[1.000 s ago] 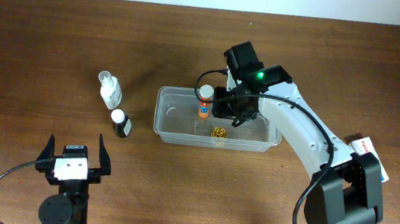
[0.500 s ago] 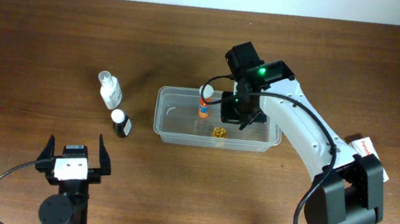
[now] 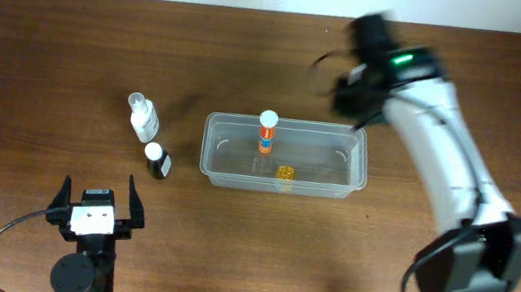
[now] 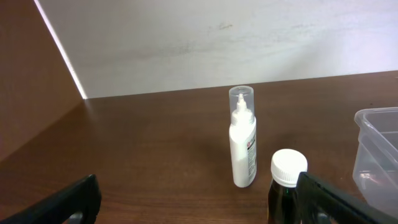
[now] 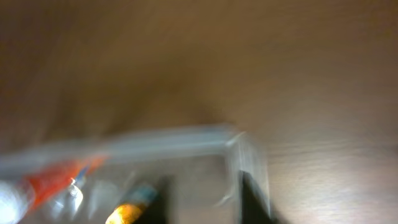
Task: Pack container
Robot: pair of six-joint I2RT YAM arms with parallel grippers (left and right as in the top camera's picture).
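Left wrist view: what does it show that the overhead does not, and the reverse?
Only the left wrist view shows the white spray bottle from the side, its nozzle under a clear cap. Only the overhead shows the orange-labelled bottle upright in the container, a small gold item beside it, and the right arm. Both show the spray bottle, the dark white-capped bottle and the container's left end.

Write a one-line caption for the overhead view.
Orange tube in the clear tub, white bottle and dark bottle beside it, right arm blurred behind.
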